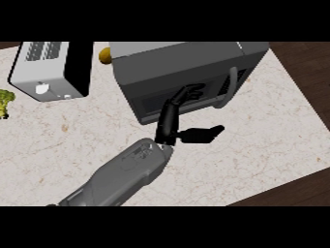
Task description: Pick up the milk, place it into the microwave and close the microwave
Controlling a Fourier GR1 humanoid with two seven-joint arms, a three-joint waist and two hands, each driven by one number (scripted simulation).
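Left hand (173, 116) fingers (190, 92) against closed microwave (188, 68) door.

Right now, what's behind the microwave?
A yellow-orange item peeks out at the microwave's back-left corner; the rest is hidden by the body. The milk isn't visible.

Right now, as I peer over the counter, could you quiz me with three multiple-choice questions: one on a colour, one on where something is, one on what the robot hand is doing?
1. The left robot hand is: A white, B black, C red.
2. The broccoli lies: A near the counter's left edge, B in that hand, C on a plate.
3. That hand's fingers: A curl round a cup, B lie flat on the counter, C touch the microwave's front.

Answers: 1 B, it looks black against the grey forearm; 2 A, it sits at the far left; 3 C, the fingertips meet the dark door panel.
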